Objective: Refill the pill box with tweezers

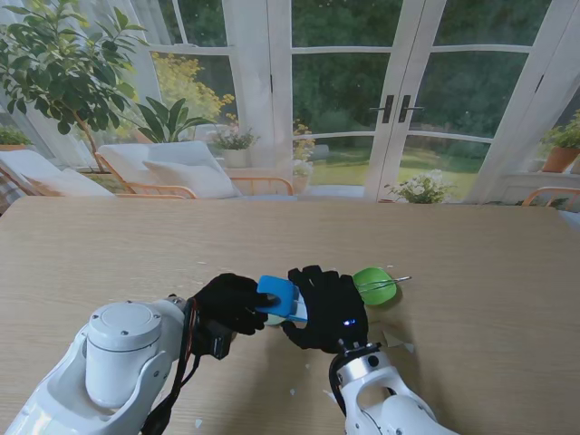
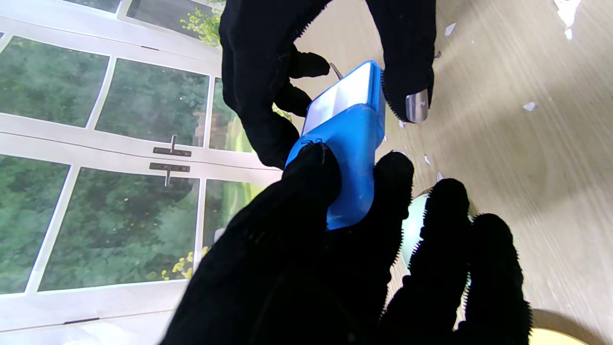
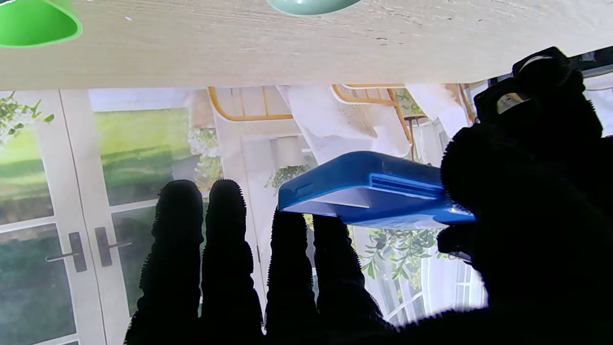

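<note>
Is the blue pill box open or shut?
Cannot tell. The left hand holds the blue pill box off the table; white compartments show beside the blue cover, but not whether they are open.

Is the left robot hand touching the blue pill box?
Touching. The left wrist view shows the left robot hand with fingers pinching the blue pill box.

Home sunroom/patio setting: white French doors [image 1: 396,109] onto a green garden, rattan lounge chairs with white cushions [image 1: 172,172], potted plants [image 1: 63,63], and a light wood counter [image 1: 471,272].
</note>
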{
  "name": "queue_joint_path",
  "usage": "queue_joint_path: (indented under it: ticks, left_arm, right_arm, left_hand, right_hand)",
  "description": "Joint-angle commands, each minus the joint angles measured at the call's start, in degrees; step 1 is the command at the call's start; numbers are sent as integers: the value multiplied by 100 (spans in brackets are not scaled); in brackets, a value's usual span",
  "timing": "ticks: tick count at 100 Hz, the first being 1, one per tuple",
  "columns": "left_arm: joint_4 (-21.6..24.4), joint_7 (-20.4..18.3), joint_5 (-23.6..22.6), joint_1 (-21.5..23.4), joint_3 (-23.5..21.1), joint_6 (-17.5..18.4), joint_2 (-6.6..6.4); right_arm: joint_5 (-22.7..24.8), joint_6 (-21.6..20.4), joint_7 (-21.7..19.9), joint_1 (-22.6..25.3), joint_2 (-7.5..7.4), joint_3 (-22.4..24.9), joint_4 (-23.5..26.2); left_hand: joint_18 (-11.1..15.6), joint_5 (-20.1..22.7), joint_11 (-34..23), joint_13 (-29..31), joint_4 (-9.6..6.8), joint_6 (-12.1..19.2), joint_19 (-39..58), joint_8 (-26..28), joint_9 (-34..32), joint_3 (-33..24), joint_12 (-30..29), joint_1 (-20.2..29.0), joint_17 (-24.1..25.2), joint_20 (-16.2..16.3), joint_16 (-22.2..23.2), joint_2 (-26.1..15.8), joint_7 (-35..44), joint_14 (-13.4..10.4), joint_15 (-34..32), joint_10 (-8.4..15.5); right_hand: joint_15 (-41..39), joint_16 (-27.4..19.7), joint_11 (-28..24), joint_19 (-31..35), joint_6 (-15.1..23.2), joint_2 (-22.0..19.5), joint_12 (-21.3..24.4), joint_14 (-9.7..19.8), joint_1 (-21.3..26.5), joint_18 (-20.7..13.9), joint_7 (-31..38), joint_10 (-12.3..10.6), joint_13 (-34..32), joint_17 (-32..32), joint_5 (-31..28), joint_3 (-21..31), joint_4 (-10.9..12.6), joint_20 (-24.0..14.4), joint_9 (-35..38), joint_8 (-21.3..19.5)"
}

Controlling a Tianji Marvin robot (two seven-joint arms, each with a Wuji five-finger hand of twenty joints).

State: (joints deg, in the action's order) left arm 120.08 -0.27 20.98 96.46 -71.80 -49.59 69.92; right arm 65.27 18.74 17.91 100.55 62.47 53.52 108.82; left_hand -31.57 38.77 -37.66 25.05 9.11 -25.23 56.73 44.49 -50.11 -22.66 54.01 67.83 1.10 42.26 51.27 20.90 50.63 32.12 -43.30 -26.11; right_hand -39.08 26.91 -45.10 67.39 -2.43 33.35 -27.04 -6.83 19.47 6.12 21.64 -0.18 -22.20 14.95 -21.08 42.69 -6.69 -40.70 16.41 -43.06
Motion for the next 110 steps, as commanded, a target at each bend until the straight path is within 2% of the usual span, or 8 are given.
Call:
queue_joint_path:
  ticks: [1, 37, 45, 57, 65, 74, 85, 110]
  left_arm:
    - [56, -73, 21, 38, -9, 16, 34]
    - [63, -110, 49, 43, -16, 22, 22]
    - [70, -155, 34, 53, -25, 12, 3]
    - [82, -243, 43, 68, -55, -5, -24]
    - [96, -313, 14, 79, -67, -29, -51]
    - [90, -446, -94, 75, -68, -7, -108]
    - [108, -508, -168, 88, -84, -25, -136]
    - [159, -703, -806, 97, -62, 56, -273]
  right_arm:
    - [-26, 41, -83, -17, 56, -40, -35]
    - [-321, 57, 384, -151, 165, -139, -245]
    - [-329, 38, 420, -132, 169, -131, -233]
    - [-320, 39, 469, -108, 174, -111, -219]
    - [-329, 51, 487, -85, 179, -89, -200]
    - [-320, 48, 512, -64, 180, -67, -190]
    - [-297, 58, 502, -38, 174, -50, -168]
    - [-184, 9, 220, 159, 110, 76, 22]
  left_hand:
    - [-47, 192, -118, 180, -303, 205, 338, 168, -185, -223, 91, 519, -27, 81, 75, -207, 376, 108, -105, 236]
    - [-23, 179, -25, 137, -291, 164, 304, 105, -143, -233, 83, 487, 9, 63, 53, -211, 226, 67, -62, 223]
    - [32, 162, 202, -49, -293, 91, 145, -311, 19, -225, -36, 416, 118, -5, -38, -178, -137, 12, 119, 181]
    - [199, -211, 320, -581, -182, -1, -238, -801, 772, -637, -337, -375, 347, 9, -170, 127, -683, -213, 501, 152]
    - [308, -416, 137, -949, -83, -21, -571, -933, 1402, -1276, -1302, -1272, 485, 146, -237, 190, -1221, -380, 794, 188]
    - [427, -664, 306, -1304, -374, -40, -872, -1166, 1903, -2048, -1435, -2259, 593, 233, -335, 64, -1744, -605, 1119, 302]
    - [546, -1017, 650, -1693, -389, -18, -1629, -1659, 2457, -2140, -1672, -2712, 633, 268, -549, 151, -2267, -837, 1658, 409]
    - [860, -1515, 1815, -2166, -365, 150, -4157, -2768, 3472, -1978, -2815, -3230, 550, 1145, -1203, 157, -3588, -1329, 3306, 728]
  right_hand:
    - [40, 35, 42, -63, -139, -53, 49, -112, -201, 95, -38, 118, 174, -61, -91, -140, 276, -96, -75, 31]
    - [-204, 91, -165, 130, 455, 94, -97, 17, 313, 160, 1901, 9, -384, 192, -1389, 1175, 304, -104, 831, -1006]
    - [-215, 88, -163, 155, 535, 200, -118, 41, 510, 152, 2149, -24, -464, 217, -1464, 1234, 61, -83, 932, -974]
    - [-216, 84, -165, 178, 549, 254, -133, 61, 576, 161, 2339, -46, -529, 246, -1454, 1279, -36, -74, 1015, -902]
    - [-225, 87, -187, 193, 526, 243, -150, 63, 567, 156, 2384, -57, -544, 251, -1433, 1286, -42, -75, 1028, -882]
    - [-238, 92, -213, 216, 521, 258, -169, 72, 577, 158, 2408, -92, -565, 264, -1431, 1300, -46, -79, 1058, -852]
    - [-240, 93, -219, 235, 522, 278, -181, 79, 597, 154, 2429, -100, -567, 263, -1435, 1306, -61, -83, 1066, -815]
    - [-222, 87, -210, 243, 511, 250, -196, 85, 590, 147, 2433, -95, -542, 245, -1401, 1309, -54, -80, 1058, -761]
